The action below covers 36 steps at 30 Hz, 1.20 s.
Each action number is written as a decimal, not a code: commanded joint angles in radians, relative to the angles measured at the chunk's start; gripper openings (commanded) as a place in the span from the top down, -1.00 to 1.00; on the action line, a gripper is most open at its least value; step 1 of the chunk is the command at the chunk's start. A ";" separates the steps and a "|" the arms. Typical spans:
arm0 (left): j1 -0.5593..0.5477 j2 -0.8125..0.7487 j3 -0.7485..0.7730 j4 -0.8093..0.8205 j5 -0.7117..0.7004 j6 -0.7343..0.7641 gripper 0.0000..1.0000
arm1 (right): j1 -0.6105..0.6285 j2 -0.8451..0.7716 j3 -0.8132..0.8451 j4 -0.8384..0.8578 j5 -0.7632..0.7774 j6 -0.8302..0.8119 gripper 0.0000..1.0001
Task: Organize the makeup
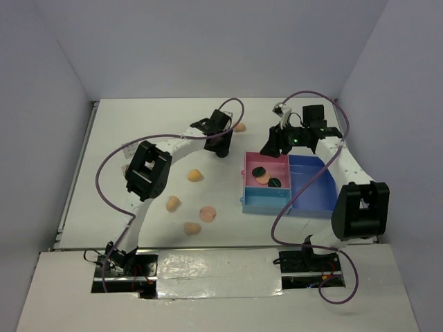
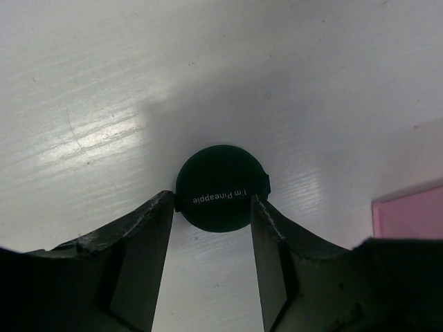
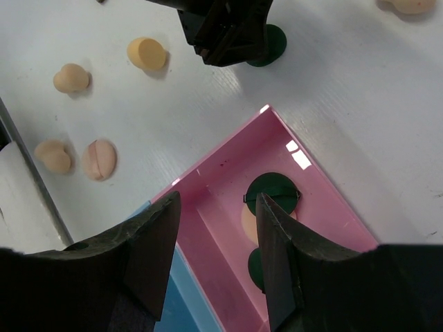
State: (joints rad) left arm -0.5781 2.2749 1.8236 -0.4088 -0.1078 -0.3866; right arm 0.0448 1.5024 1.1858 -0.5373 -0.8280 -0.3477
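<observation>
One green disc (image 2: 221,188) between left fingers (image 2: 149,235)

Overhead view spans table (image 1: 173,131); close wrist views face down, sharing tray (image 3: 221,187)

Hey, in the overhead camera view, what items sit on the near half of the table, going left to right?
Leftmost peach sponge → nearest peach sponge → pinkish round sponge → tray's light blue compartment → tray's large blue compartment.
</observation>
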 commanded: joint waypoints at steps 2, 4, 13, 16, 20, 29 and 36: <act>0.003 0.052 0.097 -0.045 -0.015 0.055 -0.19 | -0.008 -0.018 -0.003 0.030 -0.017 0.009 -0.11; 0.001 0.061 0.102 -0.056 -0.015 0.060 -0.18 | -0.008 -0.016 -0.002 0.031 -0.017 0.009 -0.11; -0.009 0.075 0.069 -0.050 -0.003 0.077 0.03 | -0.010 -0.005 0.005 0.028 -0.017 0.010 -0.11; -0.019 0.086 0.062 -0.048 0.013 0.083 0.18 | -0.008 -0.002 0.009 0.025 -0.017 0.010 -0.11; -0.028 0.092 0.040 -0.041 0.016 0.078 0.47 | -0.008 -0.007 0.008 0.025 -0.014 0.010 -0.11; -0.028 -0.041 -0.040 0.047 0.030 0.032 1.00 | -0.008 -0.021 0.000 0.028 -0.008 0.009 -0.11; -0.028 -0.254 -0.206 0.168 0.054 -0.056 1.00 | -0.008 -0.034 -0.006 0.031 -0.003 0.009 -0.11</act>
State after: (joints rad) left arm -0.5964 2.1529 1.6623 -0.3271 -0.0898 -0.3820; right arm 0.0448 1.5032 1.1843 -0.5350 -0.8268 -0.3374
